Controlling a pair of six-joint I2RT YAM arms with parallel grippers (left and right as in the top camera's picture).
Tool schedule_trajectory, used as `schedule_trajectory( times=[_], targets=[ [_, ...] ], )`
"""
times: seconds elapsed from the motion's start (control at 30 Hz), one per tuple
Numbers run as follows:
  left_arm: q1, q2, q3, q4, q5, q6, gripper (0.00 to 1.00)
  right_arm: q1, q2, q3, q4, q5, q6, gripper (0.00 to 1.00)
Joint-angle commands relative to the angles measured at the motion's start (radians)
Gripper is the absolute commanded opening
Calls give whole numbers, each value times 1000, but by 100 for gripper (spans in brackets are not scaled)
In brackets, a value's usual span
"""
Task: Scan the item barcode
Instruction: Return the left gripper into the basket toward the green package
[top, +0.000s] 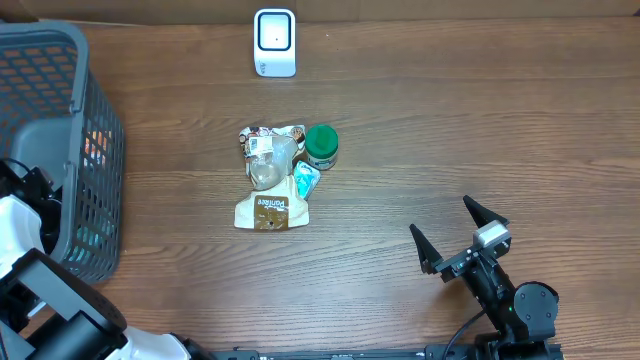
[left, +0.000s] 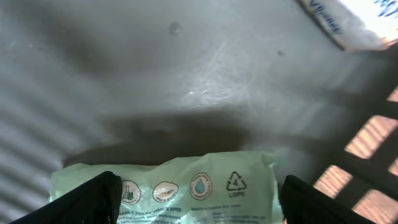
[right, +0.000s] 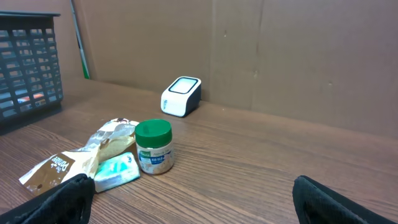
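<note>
Pale green packet, lower centre of left wrist view: recycling triangle marked LDPE, three round icons beside it; finer print illegible. White pack, upper right: blue lettering, cut off, unreadable.

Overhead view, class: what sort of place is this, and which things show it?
Probably a mock shop checkout on a wooden table: a white scanner, a grey basket, and groceries such as a green-lidded jar and a brown packet.

Open tabletop lies right of the jar — basket walls off the left.
</note>
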Motion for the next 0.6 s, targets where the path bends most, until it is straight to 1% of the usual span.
schedule_trajectory(
  times=[0.0,0.1,0.13,0.2,0.23,0.27,0.4,0.43,0.47,0.53,0.57],
  targets=[
    [-12,39,-28,-6,-50,37,83,6,-12,-11,2,-1,3,100],
    [-12,71,-28,-7,-59,37,82,6,-12,-11,2,-1,3,100],
    [-12,82,-28,-8,-59,37,81,6,-12,-11,2,-1,3,100],
    [-12,104,-28,-8,-60,37,74,6,-12,-11,2,-1,3,100],
    [-12,110,-28,-9,-63,37,69,6,-12,-11,2,-1,3,100],
    [-12,115,-28,-11,-72,37,61,6,-12,-11,2,-1,3,100],
    [-12,116,-27,-13,-120,35,24,6,-12,-11,1,-1,3,100],
    [-12,116,-27,-14,-129,31,17,6,-12,-11,2,-1,3,100],
    [-12,116,-27,-16,-138,29,11,6,-12,-11,2,-1,3,100],
    [-11,116,-27,-16,-143,29,4,6,-12,-11,2,-1,3,100],
    [-11,116,-26,-18,-154,28,4,6,-12,-11,2,-1,3,100]
  ],
)
